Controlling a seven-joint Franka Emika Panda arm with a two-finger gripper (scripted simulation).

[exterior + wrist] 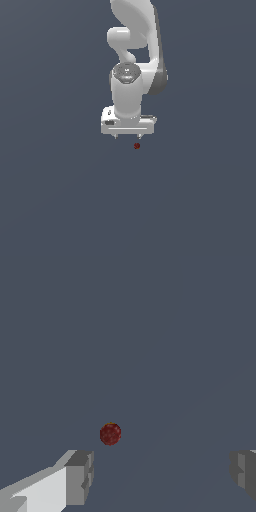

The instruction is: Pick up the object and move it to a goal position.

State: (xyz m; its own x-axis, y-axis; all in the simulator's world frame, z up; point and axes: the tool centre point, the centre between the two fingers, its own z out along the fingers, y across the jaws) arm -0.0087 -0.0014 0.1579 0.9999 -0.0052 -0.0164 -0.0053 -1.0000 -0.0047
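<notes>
The object is a tiny dark red roundish blob (pixel 136 145) on the flat grey ground, just below the white gripper (pixel 128 137) in the exterior view and slightly toward that view's right. In the wrist view the blob (pixel 110 434) lies a little ahead of the fingertips, closer to one finger (pixel 80 476) than to the other (pixel 244 471). The gripper (pixel 161 473) is open wide and holds nothing. It does not touch the blob.
The white arm (pixel 135 45) rises behind the gripper toward the top of the exterior view. Plain dark grey ground (pixel 60 200) lies all around.
</notes>
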